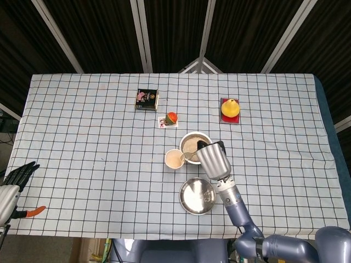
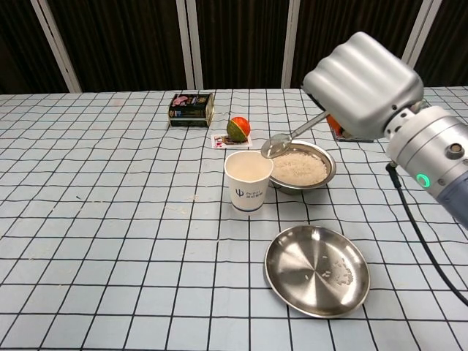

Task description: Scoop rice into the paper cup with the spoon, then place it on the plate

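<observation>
The blue-and-white checked tablecloth [image 2: 110,241] covers the table, dark slatted panels behind. Nearest sits the shallow round steel plate [image 2: 316,269], a few grains on it. Beyond, the white paper cup [image 2: 248,181] stands upright beside the steel rice bowl [image 2: 300,167]. The right hand [image 2: 363,84] clamps the metal spoon [image 2: 280,143], handle slanting up-right, bowl hovering between cup and bowl. The left hand [image 1: 17,174] rests off the near-left corner, fingers apart.

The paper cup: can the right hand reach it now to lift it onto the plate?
Probably not yet. The right hand holds the spoon, so it is occupied; the paper cup itself stands unobstructed near the plate.
</observation>
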{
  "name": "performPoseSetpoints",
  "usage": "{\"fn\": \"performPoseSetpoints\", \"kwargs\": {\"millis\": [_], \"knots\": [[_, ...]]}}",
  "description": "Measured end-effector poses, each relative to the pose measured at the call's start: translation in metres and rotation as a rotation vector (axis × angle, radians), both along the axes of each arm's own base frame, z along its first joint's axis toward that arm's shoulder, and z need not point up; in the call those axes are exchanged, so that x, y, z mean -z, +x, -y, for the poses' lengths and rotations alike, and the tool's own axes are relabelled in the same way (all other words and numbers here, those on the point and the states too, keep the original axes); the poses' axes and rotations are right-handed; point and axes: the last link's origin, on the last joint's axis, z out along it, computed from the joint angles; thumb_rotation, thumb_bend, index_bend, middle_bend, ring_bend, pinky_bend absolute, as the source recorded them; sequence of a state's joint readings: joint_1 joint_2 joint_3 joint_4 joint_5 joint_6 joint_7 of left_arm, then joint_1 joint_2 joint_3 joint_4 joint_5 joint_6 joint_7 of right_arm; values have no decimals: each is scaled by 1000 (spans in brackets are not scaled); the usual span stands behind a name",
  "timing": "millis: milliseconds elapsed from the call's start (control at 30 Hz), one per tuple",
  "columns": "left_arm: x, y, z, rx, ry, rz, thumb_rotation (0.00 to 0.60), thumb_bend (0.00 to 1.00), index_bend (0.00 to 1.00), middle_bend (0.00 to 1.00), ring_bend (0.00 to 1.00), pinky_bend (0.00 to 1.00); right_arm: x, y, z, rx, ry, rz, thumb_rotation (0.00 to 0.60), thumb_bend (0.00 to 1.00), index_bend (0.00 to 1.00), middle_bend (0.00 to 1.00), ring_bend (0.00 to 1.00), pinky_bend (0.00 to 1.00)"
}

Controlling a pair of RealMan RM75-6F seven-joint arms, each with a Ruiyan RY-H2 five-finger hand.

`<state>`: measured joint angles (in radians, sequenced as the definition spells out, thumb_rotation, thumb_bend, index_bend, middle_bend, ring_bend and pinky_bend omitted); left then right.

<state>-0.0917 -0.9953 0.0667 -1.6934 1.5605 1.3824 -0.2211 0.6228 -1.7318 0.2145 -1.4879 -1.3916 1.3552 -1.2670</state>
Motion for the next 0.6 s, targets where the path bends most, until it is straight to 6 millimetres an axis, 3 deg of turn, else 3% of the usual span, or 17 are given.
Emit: {"fn": "performPoseSetpoints", "kwargs": {"millis": [267,600], "knots": [[1,-1,1,-8,2,-11,600,0,0,0,0,0,-18,-30,-19,134,87,5,600,604,663,965,1000,1000],[2,-1,2,-15,7,-21,600,0,0,0,0,0,-12,-51,-44,156,246,22,600,604,663,965,1000,1000]]}}
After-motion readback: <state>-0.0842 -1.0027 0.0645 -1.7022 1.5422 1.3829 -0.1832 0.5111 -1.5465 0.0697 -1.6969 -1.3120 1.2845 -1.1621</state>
